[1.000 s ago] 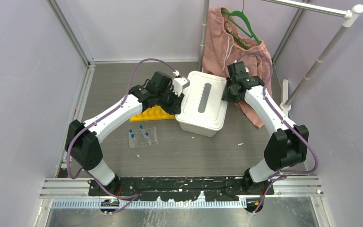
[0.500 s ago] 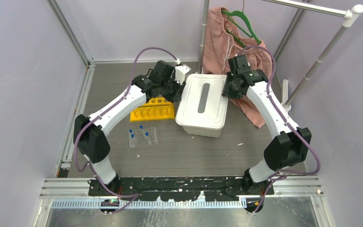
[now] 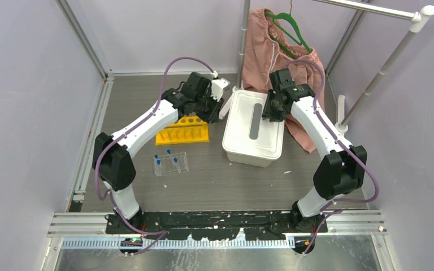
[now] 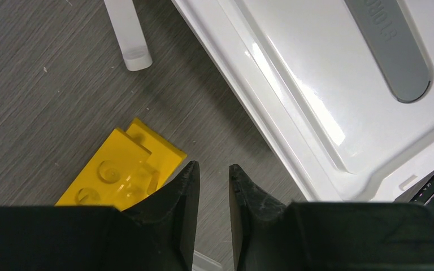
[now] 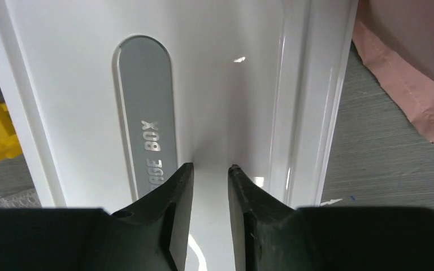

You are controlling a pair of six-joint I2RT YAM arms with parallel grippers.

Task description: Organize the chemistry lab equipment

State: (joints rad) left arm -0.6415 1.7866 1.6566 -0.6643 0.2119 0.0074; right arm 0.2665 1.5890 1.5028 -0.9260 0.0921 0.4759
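The grey tabletop (image 3: 215,180), enclosed by lilac walls (image 3: 28,84), is carrying the yellow tube rack (image 3: 182,131) beside a white lidded box (image 3: 254,129), with the clear grid rack (image 3: 170,164) lying nearer the bases. The left gripper (image 4: 212,166) is hovering narrowly parted and empty over bare tabletop. The right gripper (image 5: 210,166) is hovering likewise over that box.

White lidded storage box (image 3: 242,134), pink shorts (image 3: 257,51) on green hanger (image 3: 294,29), metal rail (image 3: 373,8)

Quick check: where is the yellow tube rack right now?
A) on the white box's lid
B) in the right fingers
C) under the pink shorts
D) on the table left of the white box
D: the yellow tube rack lies on the table, left of the white box, with bare tabletop between.
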